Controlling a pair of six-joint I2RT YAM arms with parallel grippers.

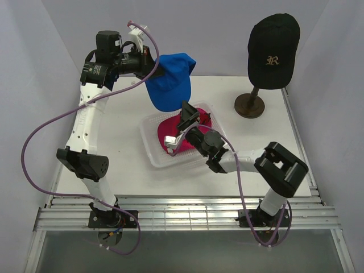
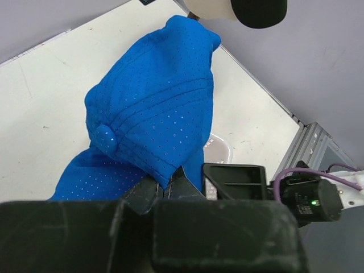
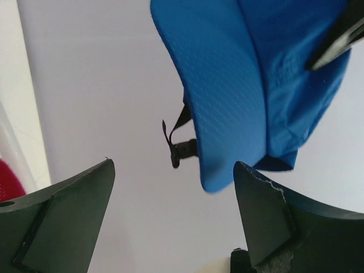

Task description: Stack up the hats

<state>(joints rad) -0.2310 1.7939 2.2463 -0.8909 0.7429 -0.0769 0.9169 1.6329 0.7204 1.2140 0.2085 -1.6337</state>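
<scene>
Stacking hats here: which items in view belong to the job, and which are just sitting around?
Job: blue cap, hanging from the left gripper; magenta-red cap in the clear tray; black cap on the mannequin head.
Lying about: clear tray; mannequin head; brown stand.

Left arm raised high, left gripper pinched on the blue hat; right arm stretched low, right gripper spread wide.

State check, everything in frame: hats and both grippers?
blue hat: lifted off the table, pinched by left gripper.
left gripper: jaws shut on blue hat.
right gripper: jaws open, empty, below blue hat.
magenta-red hat: lying in clear tray.
black hat: on mannequin head.
</scene>
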